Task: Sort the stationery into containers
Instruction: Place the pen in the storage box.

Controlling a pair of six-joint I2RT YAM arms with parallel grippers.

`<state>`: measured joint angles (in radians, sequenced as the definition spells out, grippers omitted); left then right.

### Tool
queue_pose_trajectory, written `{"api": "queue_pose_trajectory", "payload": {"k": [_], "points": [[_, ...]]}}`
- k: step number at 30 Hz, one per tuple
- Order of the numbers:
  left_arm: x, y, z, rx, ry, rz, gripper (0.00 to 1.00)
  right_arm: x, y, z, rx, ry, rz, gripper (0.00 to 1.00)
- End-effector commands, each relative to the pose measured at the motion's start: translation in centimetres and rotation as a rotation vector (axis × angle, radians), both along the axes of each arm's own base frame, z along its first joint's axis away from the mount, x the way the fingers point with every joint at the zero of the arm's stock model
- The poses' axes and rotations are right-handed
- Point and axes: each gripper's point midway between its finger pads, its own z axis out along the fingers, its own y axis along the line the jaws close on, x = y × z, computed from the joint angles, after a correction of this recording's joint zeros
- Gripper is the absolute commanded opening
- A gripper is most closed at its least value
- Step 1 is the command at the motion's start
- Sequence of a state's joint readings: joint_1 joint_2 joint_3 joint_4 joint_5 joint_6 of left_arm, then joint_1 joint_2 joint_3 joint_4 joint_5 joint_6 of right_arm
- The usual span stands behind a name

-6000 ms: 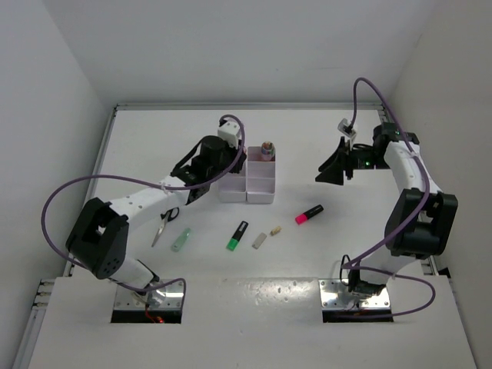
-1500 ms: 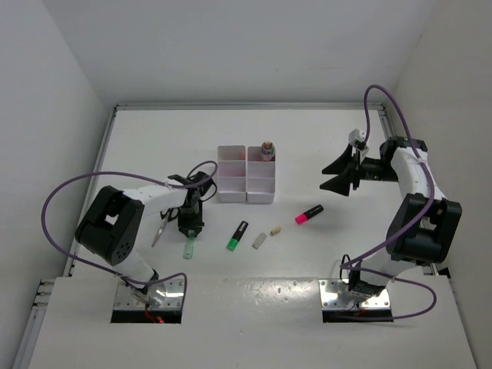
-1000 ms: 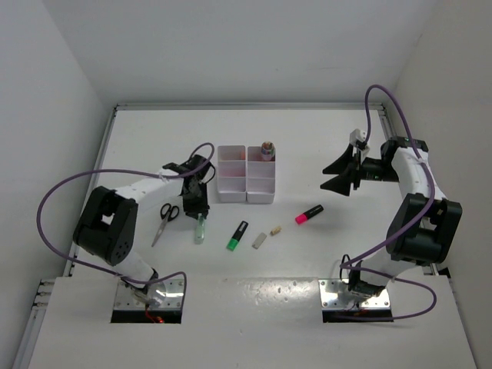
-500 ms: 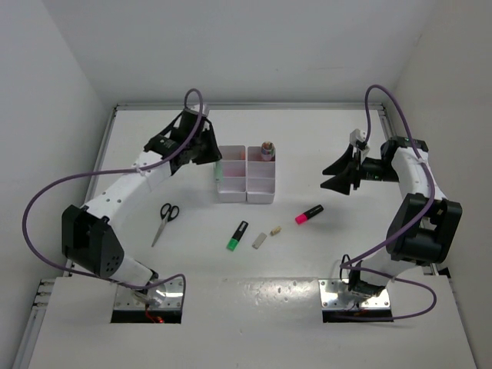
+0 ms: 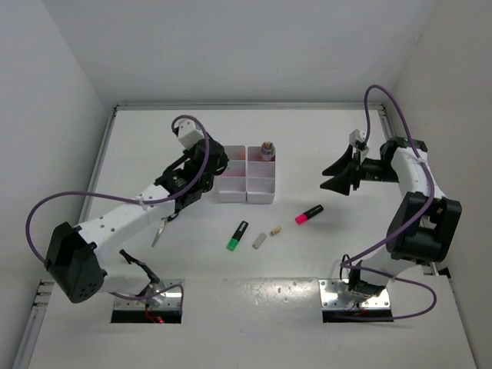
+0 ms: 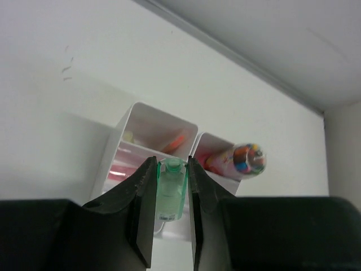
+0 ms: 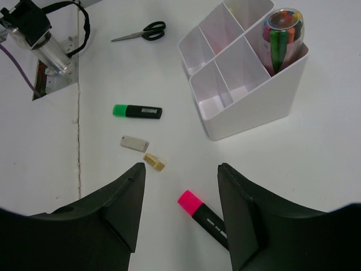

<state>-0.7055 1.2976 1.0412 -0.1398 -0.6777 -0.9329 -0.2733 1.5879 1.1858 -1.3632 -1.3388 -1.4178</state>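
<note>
The left jaws are closed partway on a pale green bottle [image 6: 170,192], gripping its sides and pointing it at the organiser [image 5: 260,198]. It is raised at the organiser's left edge, probably so it clears the rim before dropping into a compartment. The right jaws stand partly open and empty, well right of the organiser, which leaves the left arm room. On the tabletop [image 5: 154,146] in front of the organiser lie the green highlighter [image 5: 237,236], two erasers [image 5: 259,241] and the pink highlighter [image 5: 309,214]. The scissors [image 7: 139,32] lie front-left. None of these is sorted yet.
</note>
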Motion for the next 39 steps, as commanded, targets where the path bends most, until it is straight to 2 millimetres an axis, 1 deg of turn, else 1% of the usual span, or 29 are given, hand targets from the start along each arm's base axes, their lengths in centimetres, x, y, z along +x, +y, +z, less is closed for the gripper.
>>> {"api": "queue_pose_trajectory", "payload": {"k": [1, 2, 3, 4, 7, 11, 13, 14, 15, 17, 18, 19, 20, 21, 22, 24, 27, 32, 34, 35, 36, 37, 39], "points": [[1.8, 0.9, 3.1, -0.108, -0.134, 0.145, 0.00, 0.1, 0.3, 0.8, 0.054, -0.014, -0.011, 0.54], [2.0, 0.9, 2.9, -0.106, -0.137, 0.155, 0.00, 0.1, 0.2, 0.6, 0.057, -0.005, -0.011, 0.54], [2.4, 0.7, 2.1, -0.083, -0.127, 0.161, 0.00, 0.1, 0.2, 0.5, 0.057, -0.005, -0.011, 0.54], [2.7, 0.5, 1.9, -0.084, -0.128, 0.161, 0.00, 0.1, 0.2, 0.5, 0.057, -0.005, -0.011, 0.54], [3.2, 0.3, 0.4, -0.048, -0.106, 0.167, 0.00, 0.0, 0.3, 0.4, 0.059, 0.004, -0.011, 0.54], [3.7, -0.2, -0.4, -0.044, -0.102, 0.167, 0.00, 0.0, 0.3, 0.4, 0.059, 0.004, -0.011, 0.54], [3.9, -0.3, -1.5, -0.029, -0.088, 0.166, 0.00, 0.0, 0.3, 0.4, 0.059, 0.004, -0.011, 0.54], [3.9, -0.2, -1.2, -0.033, -0.097, 0.175, 0.00, 0.0, 0.3, 0.4, 0.059, 0.004, -0.011, 0.54], [3.9, -0.2, -2.1, -0.019, -0.083, 0.175, 0.00, 0.0, 0.3, 0.3, 0.057, -0.005, -0.009, 0.54], [4.1, -0.2, -2.1, -0.024, -0.093, 0.183, 0.00, 0.0, 0.3, 0.3, 0.057, -0.005, -0.009, 0.54], [4.1, -0.2, -3.0, -0.018, -0.078, 0.186, 0.00, 0.0, 0.3, 0.3, 0.057, -0.005, -0.009, 0.54], [4.2, -0.3, -2.8, -0.025, -0.084, 0.186, 0.00, 0.0, 0.3, 0.3, 0.057, -0.005, -0.009, 0.54], [4.4, -0.5, -3.3, -0.029, -0.081, 0.188, 0.00, 0.0, 0.3, 0.3, 0.057, -0.005, -0.009, 0.54], [4.4, -0.5, -3.3, -0.029, -0.081, 0.188, 0.00, 0.0, 0.3, 0.3, 0.057, -0.005, -0.009, 0.54], [4.5, -0.6, -4.1, -0.029, -0.072, 0.191, 0.00, 0.0, 0.3, 0.3, 0.057, -0.005, -0.009, 0.54], [4.8, -1.0, -5.0, -0.030, -0.060, 0.185, 0.00, 0.0, 0.3, 0.3, 0.057, -0.005, -0.009, 0.54], [4.9, -1.3, -5.4, -0.031, -0.056, 0.176, 0.00, 0.0, 0.2, 0.2, 0.049, -0.003, -0.007, 0.54], [5.1, -1.5, -7.1, -0.012, -0.029, 0.179, 0.00, 0.0, 0.2, 0.0, 0.051, 0.006, -0.007, 0.54], [5.3, -1.6, -7.3, -0.004, -0.022, 0.179, 0.00, 0.1, 0.2, 0.0, 0.049, -0.002, -0.006, 0.57], [5.2, -1.4, -7.5, 0.002, -0.015, 0.191, 0.07, 0.1, 0.2, 0.0, 0.049, -0.003, -0.006, 0.58], [5.1, -1.3, -8.1, 0.016, -0.002, 0.191, 0.11, 0.1, 0.2, 0.0, 0.049, -0.003, -0.006, 0.60], [5.2, -1.4, -8.1, 0.007, -0.002, 0.193, 0.14, -0.2, 0.2, -0.3, 0.043, 0.009, -0.003, 0.61], [5.2, -1.4, -8.5, 0.014, 0.004, 0.193, 0.21, -0.2, 0.2, -0.3, 0.043, 0.009, -0.003, 0.63]]}}
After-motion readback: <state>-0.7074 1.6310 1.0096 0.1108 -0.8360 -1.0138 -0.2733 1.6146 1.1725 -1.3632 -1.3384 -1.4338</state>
